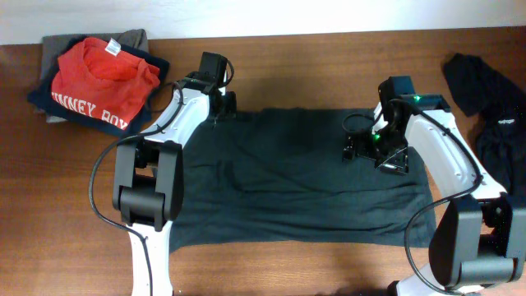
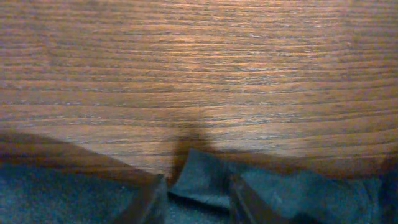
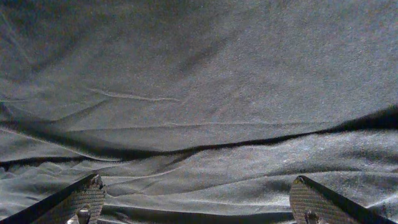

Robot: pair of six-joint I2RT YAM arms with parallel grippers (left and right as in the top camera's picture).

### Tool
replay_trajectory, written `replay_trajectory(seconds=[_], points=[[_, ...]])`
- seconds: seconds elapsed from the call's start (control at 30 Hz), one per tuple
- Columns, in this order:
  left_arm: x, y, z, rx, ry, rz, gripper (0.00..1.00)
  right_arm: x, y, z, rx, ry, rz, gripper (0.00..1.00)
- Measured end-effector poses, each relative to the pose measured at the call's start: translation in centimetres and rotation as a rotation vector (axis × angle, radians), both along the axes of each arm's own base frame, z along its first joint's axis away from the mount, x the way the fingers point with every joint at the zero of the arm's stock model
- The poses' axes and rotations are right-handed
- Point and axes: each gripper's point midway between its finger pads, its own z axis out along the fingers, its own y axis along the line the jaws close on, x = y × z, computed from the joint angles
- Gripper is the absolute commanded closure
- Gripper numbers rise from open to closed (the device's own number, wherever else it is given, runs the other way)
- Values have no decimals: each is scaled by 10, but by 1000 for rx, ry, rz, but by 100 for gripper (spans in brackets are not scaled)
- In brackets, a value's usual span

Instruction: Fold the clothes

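Observation:
A dark grey-green garment (image 1: 296, 181) lies spread flat on the wooden table (image 1: 312, 66). My left gripper (image 1: 220, 111) is down at its back left corner. In the left wrist view the fingers (image 2: 196, 200) are partly open, one on each side of a small flap of the garment's edge (image 2: 202, 177) on the wood. My right gripper (image 1: 374, 154) hovers over the garment's right part. In the right wrist view its fingers (image 3: 196, 199) are wide open and empty above wrinkled cloth (image 3: 205, 81).
A red T-shirt (image 1: 103, 74) lies on a stack of folded clothes at the back left corner. A heap of black clothes (image 1: 485, 90) lies at the right edge. Bare wood runs along the back and front of the garment.

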Motion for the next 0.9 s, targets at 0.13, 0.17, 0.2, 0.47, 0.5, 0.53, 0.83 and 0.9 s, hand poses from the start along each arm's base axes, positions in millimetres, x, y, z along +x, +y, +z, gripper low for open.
replay_trajectory(seconds=[0.13,0.17,0.2,0.47,0.5,0.53,0.83,0.9], points=[[1,1,0,3,-3,2,82,0,0,0,0,0,0,1],[1,0,0,2,-5,2,85,0,0,0,0,1,0,1],[2,0,1,1,-10,2,90,-1,0,0,0,4,-1,1],[5,0,2,0,-23,3,99,-2,-1,0,-3,7,0,1],[5,0,2,1,-24,3,99,-2,-1,0,-4,7,-1,1],[5,0,2,5,-25,1,99,-2,-1,0,-4,7,0,1],[16,9,46,76,-39,-11,99,-2,-5,-1,-27,7,-1,1],[28,7,73,76,-87,-8,99,-2,-5,-1,-30,7,-1,1]])
